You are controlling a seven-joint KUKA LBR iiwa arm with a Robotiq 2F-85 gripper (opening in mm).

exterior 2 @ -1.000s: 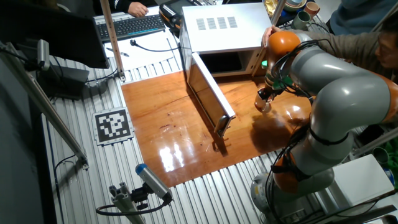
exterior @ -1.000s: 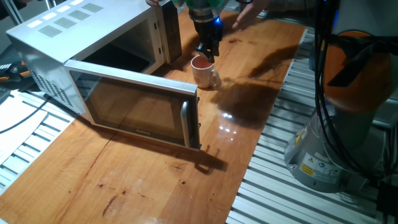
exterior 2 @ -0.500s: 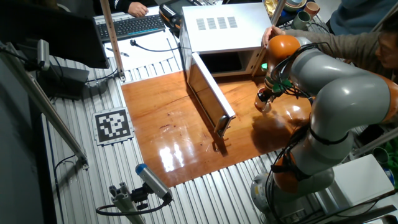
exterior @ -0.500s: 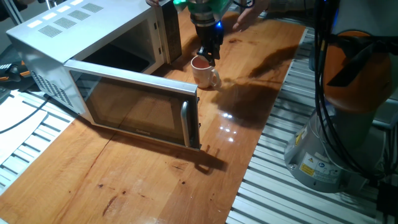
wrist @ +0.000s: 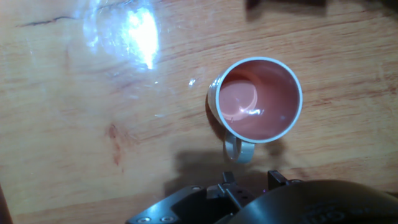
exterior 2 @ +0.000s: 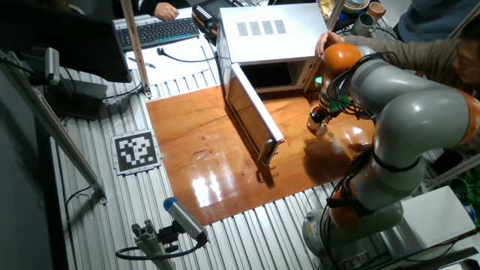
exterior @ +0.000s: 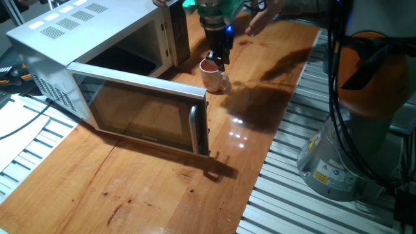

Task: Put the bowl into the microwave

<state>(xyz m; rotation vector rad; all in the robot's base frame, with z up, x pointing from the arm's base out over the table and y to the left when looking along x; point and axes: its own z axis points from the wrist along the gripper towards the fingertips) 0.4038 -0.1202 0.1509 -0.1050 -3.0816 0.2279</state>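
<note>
The mug stands upright on the wooden table, just outside the open microwave. The gripper hangs right above its rim, on the side away from the oven, not holding it. Fingers spread or closed? Partly open.
</note>
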